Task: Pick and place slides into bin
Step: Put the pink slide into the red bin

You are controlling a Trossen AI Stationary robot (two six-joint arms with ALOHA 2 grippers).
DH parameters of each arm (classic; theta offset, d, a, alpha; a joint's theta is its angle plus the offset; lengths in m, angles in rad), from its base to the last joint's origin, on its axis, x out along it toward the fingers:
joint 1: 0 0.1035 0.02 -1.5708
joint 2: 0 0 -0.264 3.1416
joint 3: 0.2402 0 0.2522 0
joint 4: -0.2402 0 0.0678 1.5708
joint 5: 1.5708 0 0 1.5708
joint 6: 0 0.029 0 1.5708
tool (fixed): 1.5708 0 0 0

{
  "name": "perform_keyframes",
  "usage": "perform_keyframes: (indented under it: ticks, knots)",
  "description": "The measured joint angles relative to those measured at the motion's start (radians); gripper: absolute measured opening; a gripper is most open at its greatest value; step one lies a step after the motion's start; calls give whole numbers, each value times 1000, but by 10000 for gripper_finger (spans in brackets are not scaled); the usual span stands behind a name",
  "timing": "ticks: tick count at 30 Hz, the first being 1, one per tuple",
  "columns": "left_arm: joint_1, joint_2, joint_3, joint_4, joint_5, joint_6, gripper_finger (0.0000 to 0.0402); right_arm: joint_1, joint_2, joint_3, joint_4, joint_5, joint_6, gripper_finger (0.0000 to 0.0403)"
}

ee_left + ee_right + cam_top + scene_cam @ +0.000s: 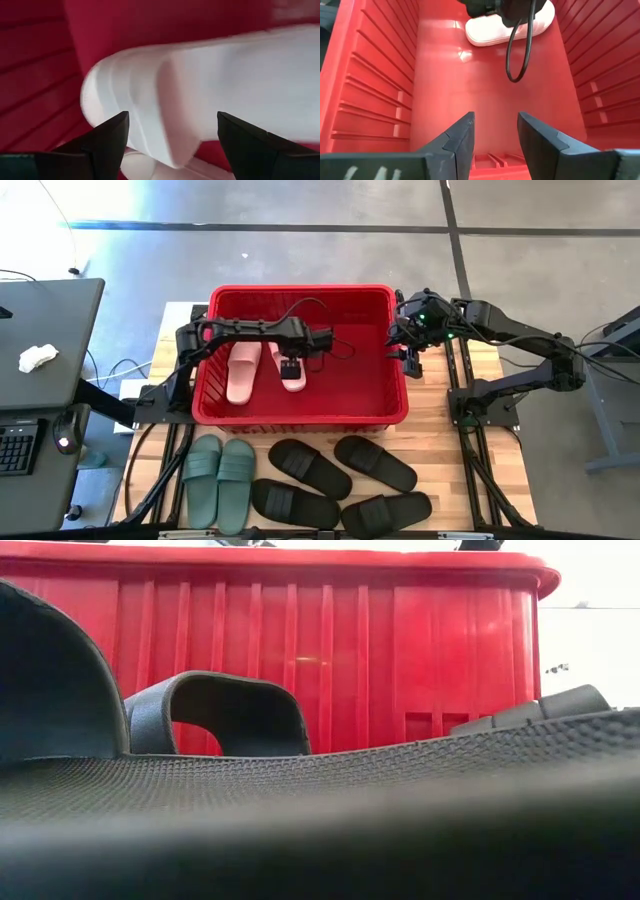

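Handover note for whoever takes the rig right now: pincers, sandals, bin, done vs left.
Left pincer: open, inside the red bin, over one of the pink sandals; nothing held.
Right pincer: at the bin's right rim, fingers partly apart, empty.
Done: both pink sandals lie in the bin's left half.
Left: the green pair and four black sandals sit on the table in front of the bin.

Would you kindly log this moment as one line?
left pincer: open above pink slides in bin | right pincer: empty at bin rim | six slides remain on table
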Motion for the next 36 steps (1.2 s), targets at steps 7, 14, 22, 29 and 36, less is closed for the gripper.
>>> perform_keyframes:
  ticks: [7,14,22,29,36]
  knots:
    - [16,-2,-56,70,-57,-25,284,0,0,0,-1,0,10,138]
    - [40,-2,-121,122,-55,-39,279,0,0,0,0,0,20,138]
    - [47,-3,-140,158,-67,-49,181,0,0,0,12,4,33,138]
    - [46,-3,-140,172,-67,-42,47,0,0,0,27,4,44,138]
    - [43,-30,-140,127,-51,-4,22,0,0,0,46,6,44,138]
